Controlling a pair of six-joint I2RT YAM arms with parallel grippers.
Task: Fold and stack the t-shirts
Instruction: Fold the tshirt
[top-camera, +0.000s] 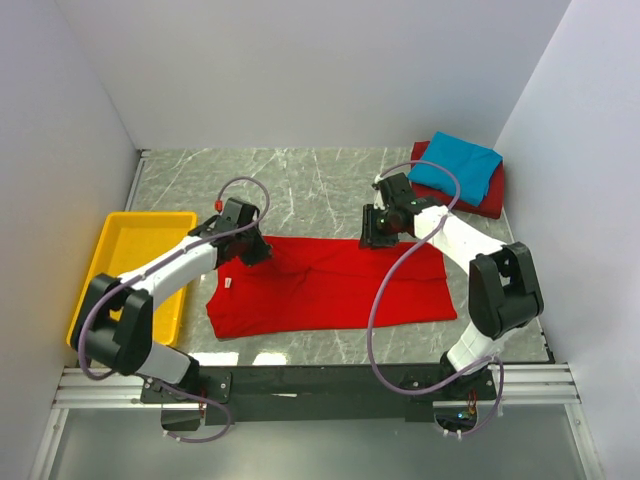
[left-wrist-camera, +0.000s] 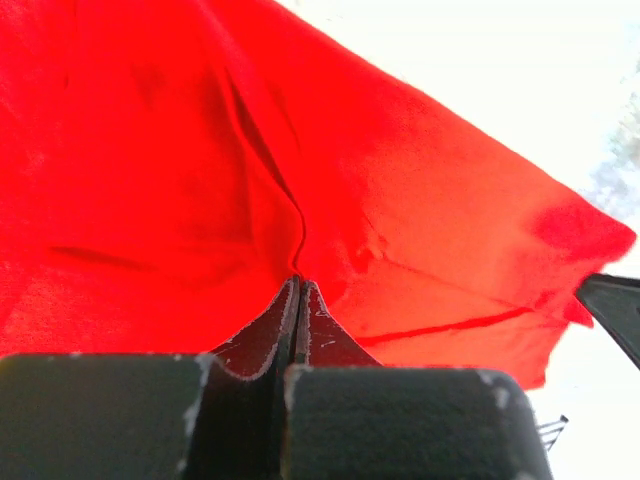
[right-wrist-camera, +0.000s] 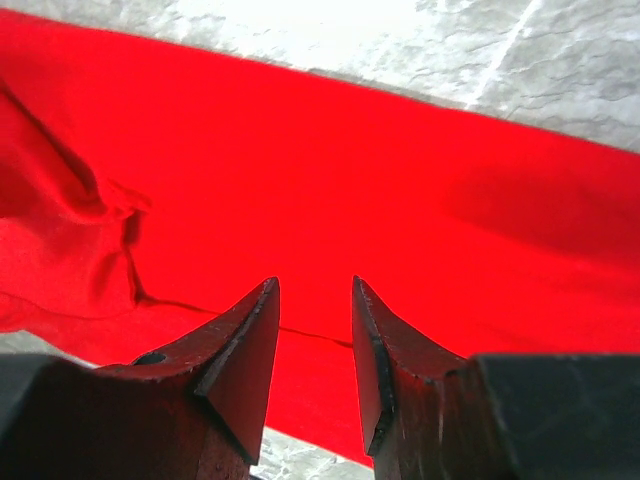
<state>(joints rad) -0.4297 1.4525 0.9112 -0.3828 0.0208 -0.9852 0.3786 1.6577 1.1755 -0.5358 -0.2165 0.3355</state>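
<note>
Nearest the lens, the left hand is pinched closed on the bright red soft cloth t-shirt spread mid-frame on the grey marble bench, the right hand parted and empty above it; light, limp cloth, likely best gripped at hems.

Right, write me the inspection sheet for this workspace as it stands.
Surface: grey marbled table, bare around the cloth.
Job's things: bright red t-shirt spread at the middle, its left part rumpled; turquoise t-shirt folded on the folded darker red t-shirt, far right corner.
Clutter: yellow tray at left, nothing seen in its visible part.
Grippers: left gripper shut on the bright red t-shirt; right gripper open over its far edge.
Cables: left cable and right cable loop along their arms; no snag seen.
Surroundings: white walls on three sides, black rail at the near edge.
</note>
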